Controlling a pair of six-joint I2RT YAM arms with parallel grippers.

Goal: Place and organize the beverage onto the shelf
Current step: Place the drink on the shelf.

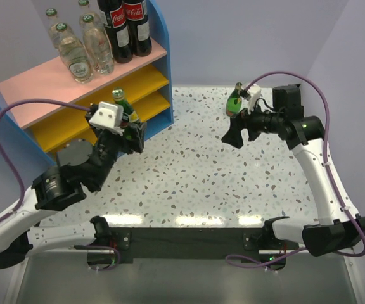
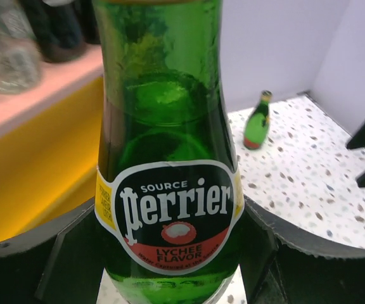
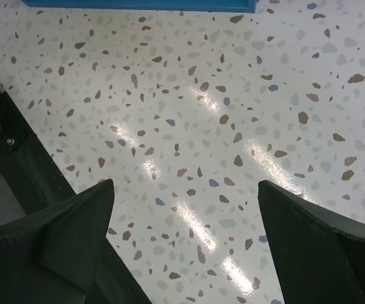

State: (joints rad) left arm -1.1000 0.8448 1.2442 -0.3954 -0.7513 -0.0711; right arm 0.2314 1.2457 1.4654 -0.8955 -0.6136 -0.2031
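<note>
The shelf (image 1: 37, 82) with blue sides, a pink top board and yellow lower boards stands at the back left. On its pink top stand several clear bottles with green caps (image 1: 75, 54) and two cola bottles (image 1: 127, 28). My left gripper (image 1: 128, 123) is shut on a green Perrier bottle (image 2: 170, 158), held upright just in front of the shelf's right end. A second green bottle (image 1: 235, 101) stands on the table at the back right; it also shows in the left wrist view (image 2: 256, 120). My right gripper (image 1: 233, 134) is open and empty just in front of it, above the table (image 3: 185, 215).
The speckled white table (image 1: 189, 177) runs between the two arms. The shelf's blue base (image 3: 138, 5) shows at the top of the right wrist view. Light walls close the back and right sides. The yellow boards (image 2: 37, 164) are behind the held bottle.
</note>
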